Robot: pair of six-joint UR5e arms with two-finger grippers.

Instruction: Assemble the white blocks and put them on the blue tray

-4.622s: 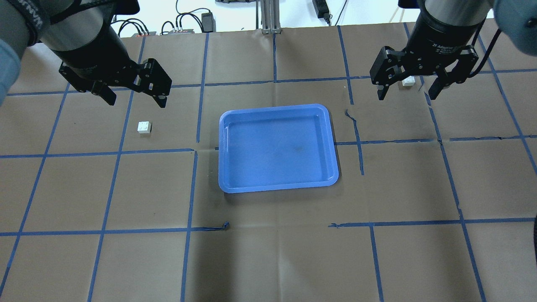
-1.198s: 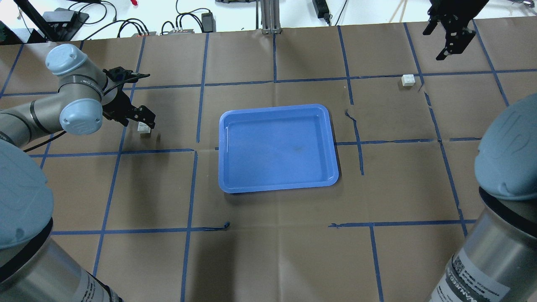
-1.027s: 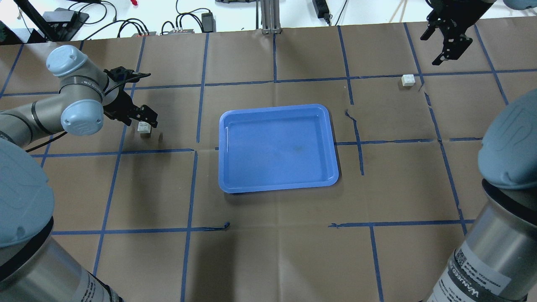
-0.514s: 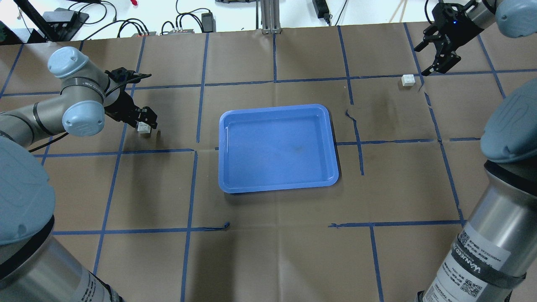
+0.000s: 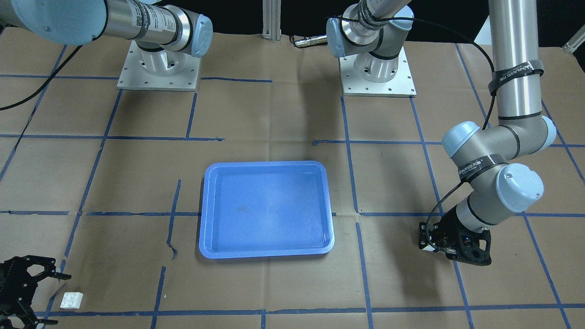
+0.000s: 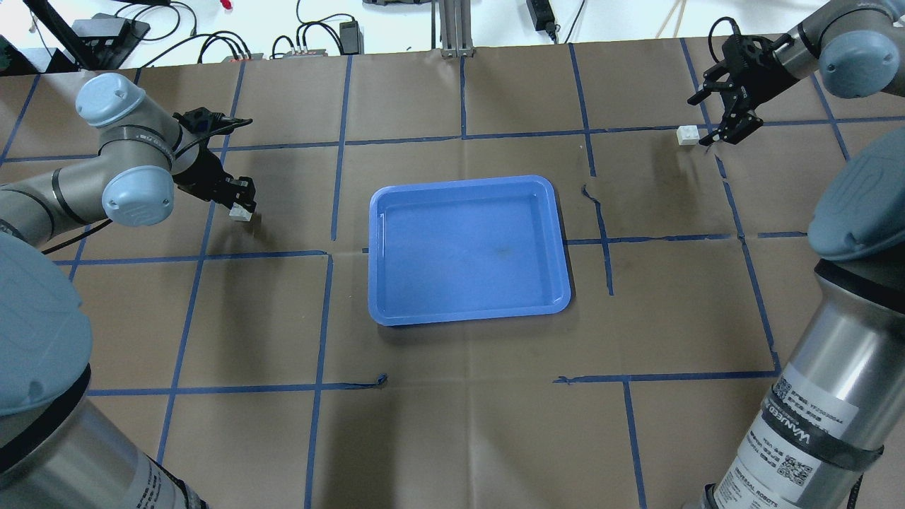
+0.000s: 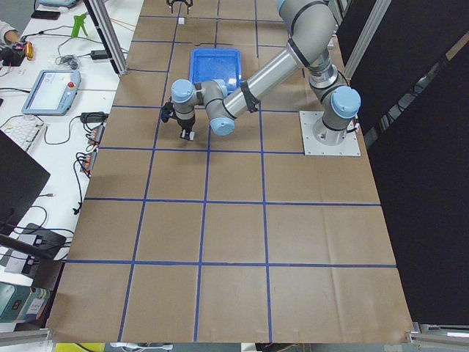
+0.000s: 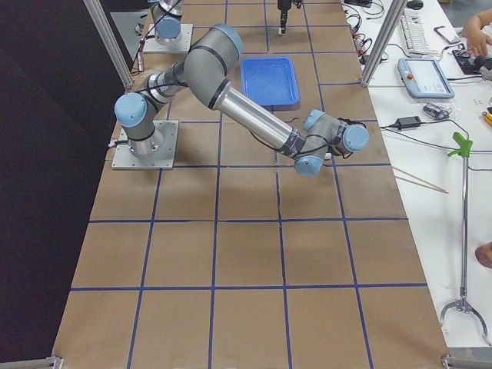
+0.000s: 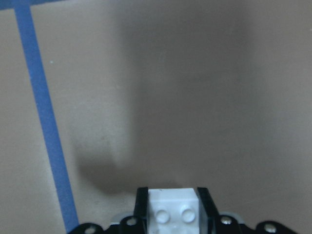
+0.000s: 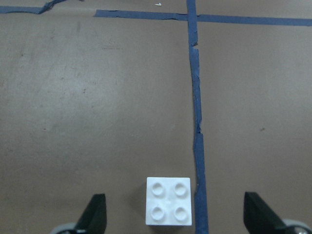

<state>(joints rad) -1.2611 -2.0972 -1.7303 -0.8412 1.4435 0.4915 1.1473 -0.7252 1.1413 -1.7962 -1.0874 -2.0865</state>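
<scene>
Right now your left gripper is clamped on one of the two white blocks. Look at its wrist view: the held block sits squarely between the black fingers, one pressed against each side. Two of its studs show on the face turned back toward the wrist. You cannot tell from these views whether it is resting on the brown paper or just clear of it. A strip of blue tape runs across the paper off to one side of that gripper.

Your right gripper has its jaws spread wide and grips nothing. In its wrist view the loose block lies flat on the paper with all four studs up. It is in the gap between the two fingers, nearer one than the other and touching neither. A second tape line passes just beside the block, on the side of the farther finger. From overhead the same block shows just beside the fingertips. How high the gripper hangs above the paper is not clear.

The blue tray lies flat on the paper between your two grippers and well apart from each. From the left gripper it lies off toward the right arm, and from the right gripper it lies off toward the left arm. Both blocks are out by their grippers, well apart from the tray and from each other.
</scene>
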